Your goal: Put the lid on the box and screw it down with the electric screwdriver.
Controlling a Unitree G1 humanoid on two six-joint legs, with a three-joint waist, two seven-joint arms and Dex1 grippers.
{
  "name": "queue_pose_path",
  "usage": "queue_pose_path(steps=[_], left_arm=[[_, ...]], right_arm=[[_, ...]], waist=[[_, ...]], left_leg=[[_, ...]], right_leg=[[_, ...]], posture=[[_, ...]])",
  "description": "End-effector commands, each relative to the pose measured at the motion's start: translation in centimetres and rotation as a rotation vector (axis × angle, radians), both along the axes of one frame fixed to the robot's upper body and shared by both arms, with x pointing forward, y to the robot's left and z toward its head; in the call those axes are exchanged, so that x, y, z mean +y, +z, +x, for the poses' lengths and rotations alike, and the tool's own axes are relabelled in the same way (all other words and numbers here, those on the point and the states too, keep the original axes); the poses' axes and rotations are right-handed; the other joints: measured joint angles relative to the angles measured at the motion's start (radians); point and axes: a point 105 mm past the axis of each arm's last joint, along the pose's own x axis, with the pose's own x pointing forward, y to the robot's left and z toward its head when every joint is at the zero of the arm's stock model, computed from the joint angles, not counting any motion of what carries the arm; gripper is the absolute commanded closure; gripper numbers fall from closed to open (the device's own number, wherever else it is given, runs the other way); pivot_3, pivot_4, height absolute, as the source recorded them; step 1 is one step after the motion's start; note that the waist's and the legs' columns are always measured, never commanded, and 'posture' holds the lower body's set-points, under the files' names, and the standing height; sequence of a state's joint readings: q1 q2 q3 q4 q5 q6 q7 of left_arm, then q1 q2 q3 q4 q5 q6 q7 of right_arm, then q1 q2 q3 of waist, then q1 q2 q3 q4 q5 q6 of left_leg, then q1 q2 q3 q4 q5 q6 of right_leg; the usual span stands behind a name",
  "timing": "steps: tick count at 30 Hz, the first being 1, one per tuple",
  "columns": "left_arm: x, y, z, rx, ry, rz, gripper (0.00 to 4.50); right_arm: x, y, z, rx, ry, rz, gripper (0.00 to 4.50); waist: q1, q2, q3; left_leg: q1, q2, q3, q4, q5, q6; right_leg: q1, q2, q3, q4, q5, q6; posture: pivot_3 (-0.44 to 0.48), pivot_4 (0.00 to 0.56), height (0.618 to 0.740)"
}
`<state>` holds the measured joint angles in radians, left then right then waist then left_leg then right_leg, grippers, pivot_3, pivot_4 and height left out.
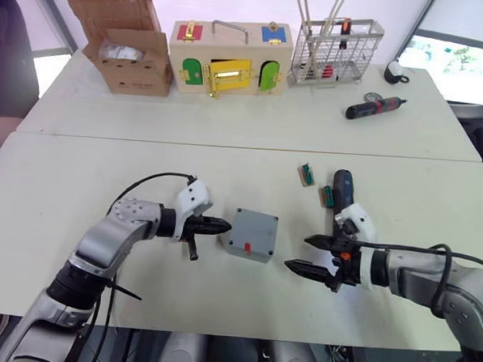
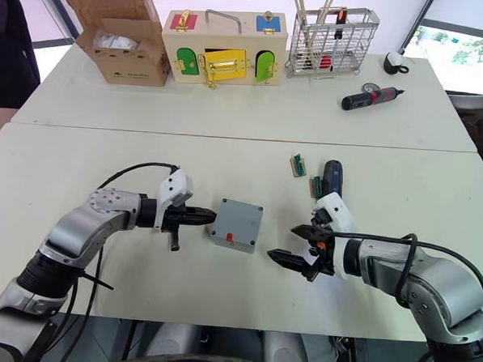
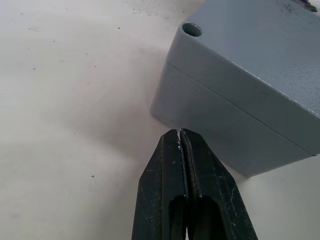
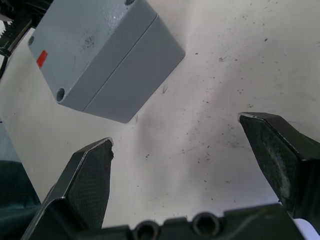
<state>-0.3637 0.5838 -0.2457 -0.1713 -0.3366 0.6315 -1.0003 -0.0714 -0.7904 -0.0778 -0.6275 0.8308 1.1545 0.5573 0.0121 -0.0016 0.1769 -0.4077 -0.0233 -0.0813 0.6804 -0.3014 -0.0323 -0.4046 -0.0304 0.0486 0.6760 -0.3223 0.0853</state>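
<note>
The grey box [image 1: 251, 235] stands at the middle of the near table. The lid [image 3: 260, 55] sits on top of it, closing it; a red sticker and corner holes show on the lid. My left gripper [image 1: 223, 225] is shut and empty, and its tips [image 3: 179, 132] lie at the box's left wall. A short way off the box's right side, my right gripper [image 1: 298, 253] is open and empty just above the table. The electric screwdriver [image 1: 342, 186] lies on the table just behind the right gripper.
Two small green parts [image 1: 307, 174] [image 1: 327, 196] lie by the electric screwdriver. On the far table are a cardboard box [image 1: 123, 37], a wooden box with coloured doors [image 1: 230, 57], a wire basket [image 1: 336, 42] and a small black-and-red screwdriver [image 1: 373, 108].
</note>
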Motion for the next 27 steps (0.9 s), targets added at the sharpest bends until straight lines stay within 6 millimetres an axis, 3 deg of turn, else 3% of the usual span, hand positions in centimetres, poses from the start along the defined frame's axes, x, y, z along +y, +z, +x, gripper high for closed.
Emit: queue_pose_path(steps=[1,12,23,27], left_arm=[[-0.7,1.0,0.2,-0.039,-0.026,-0.015,4.5],[-1.5,1.5,1.1,-0.075,-0.081,-0.011,4.5],[-3.5,1.1,4.6,-0.165,-0.105,0.006,4.5],[-2.4,0.7,6.2,-0.217,-0.01,0.033,4.5]], right_arm=[[1.7,0.9,-0.5,-0.033,0.076,0.027,0.01],[3.6,0.4,-1.5,0.022,0.17,0.048,0.01],[6.4,1.1,-2.0,0.062,0.239,0.165,0.01],[5.5,1.6,-2.3,0.042,0.217,0.144,0.01]], waist=[[0.0,0.0,0.0],[0.001,0.0,0.0],[-0.002,0.0,0.0],[-0.001,0.0,0.0]], left_leg=[[0.0,0.0,0.0,0.0,0.0,0.0],[0.0,0.0,0.0,0.001,0.0,0.0],[0.0,-0.001,0.0,0.003,0.0,0.0],[0.0,-0.001,0.0,0.003,0.0,0.0]], right_leg=[[0.0,0.0,0.0,0.0,0.0,0.0],[0.0,0.0,0.0,0.001,0.0,0.0],[-0.002,0.001,-0.001,0.005,0.0,0.0],[-0.002,0.001,0.0,0.006,0.0,0.0]], posture=[[0.0,0.15,0.74],[0.0,0.15,0.74],[0.0,0.15,0.74],[0.0,0.15,0.74]])
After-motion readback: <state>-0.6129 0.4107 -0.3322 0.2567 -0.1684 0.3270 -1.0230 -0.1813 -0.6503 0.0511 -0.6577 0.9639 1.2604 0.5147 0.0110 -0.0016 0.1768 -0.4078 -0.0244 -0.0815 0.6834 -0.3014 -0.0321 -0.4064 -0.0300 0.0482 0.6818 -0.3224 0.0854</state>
